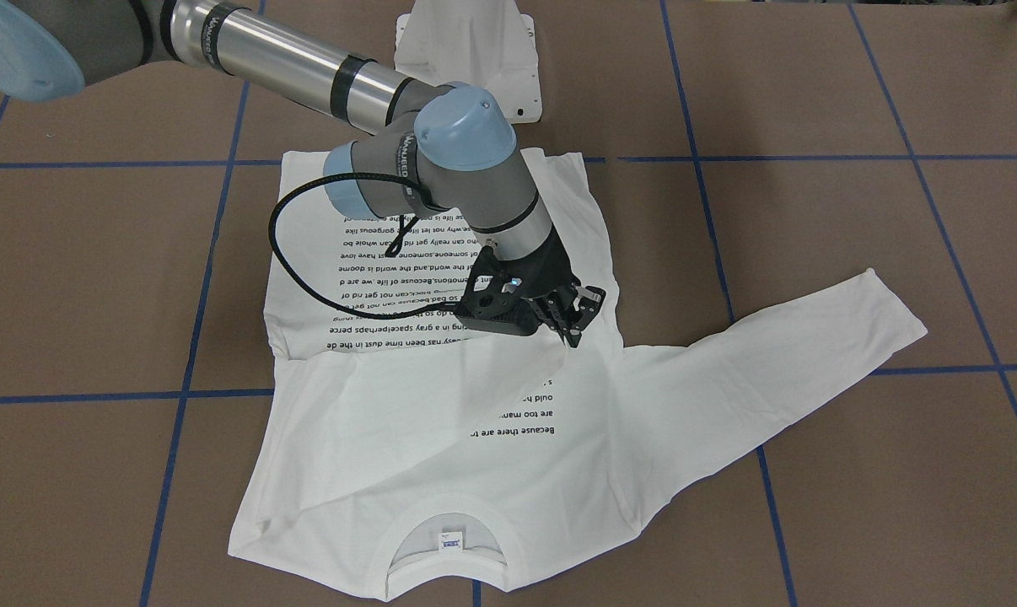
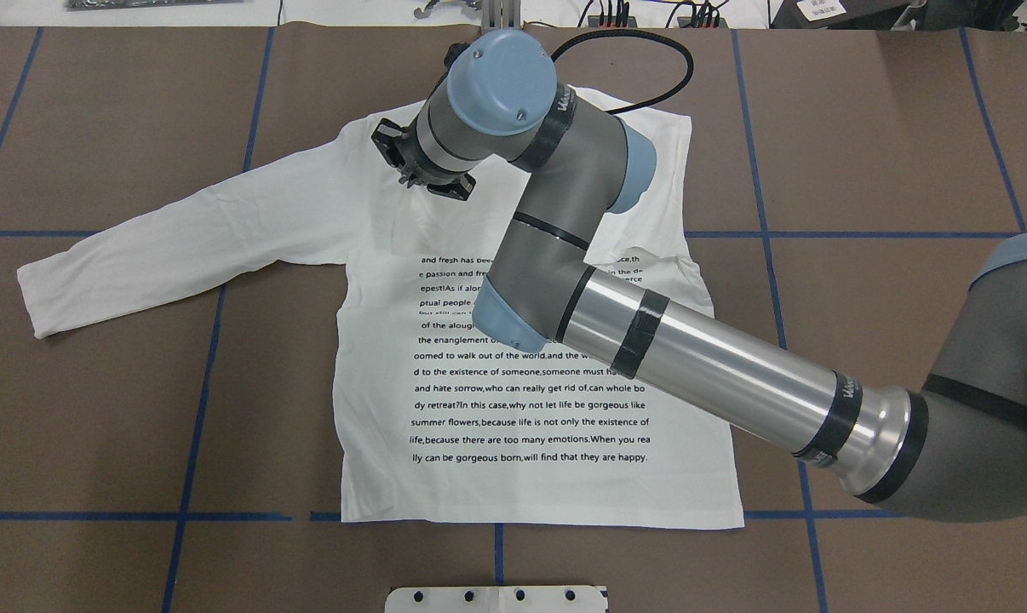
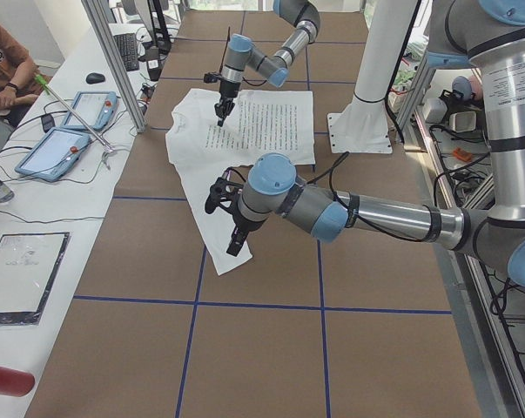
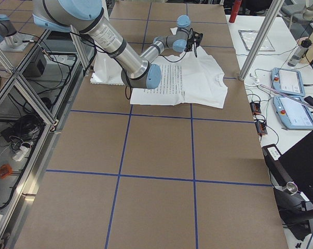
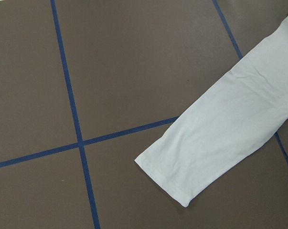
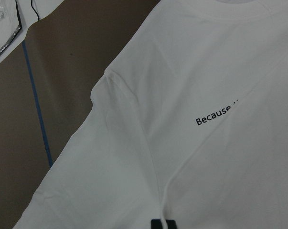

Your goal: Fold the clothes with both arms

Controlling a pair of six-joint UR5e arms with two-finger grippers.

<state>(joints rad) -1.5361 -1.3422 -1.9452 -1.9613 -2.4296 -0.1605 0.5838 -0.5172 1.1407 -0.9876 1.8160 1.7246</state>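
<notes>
The T-shirt [image 1: 441, 472] is thin, soft white knit, light and limp. I judge it will sag wherever it is not carried and creep in wrinkles over the brown, paper-like table [image 2: 139, 409] rather than slide as one piece. It takes a pinch easily but holds no shape, so the sound places to grip are its firmer edges: the hemmed cuff [image 5: 167, 176], the shoulder seams, the bottom hem and the ribbed collar [image 1: 441, 508]. It lies flat, printed side up, in the middle of the table; in the overhead view the collar end is at 12 o'clock, the hem at 6 o'clock, and the free sleeve [image 2: 181, 247] runs out straight toward 9 o'clock. The other sleeve [image 1: 390, 396] lies folded across the chest, hiding part of the black text [image 2: 530, 417], a flat print of small lines. The right hand [image 1: 573, 335] stands at the tip of that flap with its fingers drawn almost together, and the cloth rises in a small peak into them, so it appears to have a pinch of the fabric. The left hand [image 3: 236, 244] hangs over the free sleeve's cuff; it shows only from the table's end, and it is fully open. A small neck label [image 1: 450, 544] with blue print sits inside the collar, and blue tape lines [image 2: 96, 516] mark the matte table into squares
</notes>
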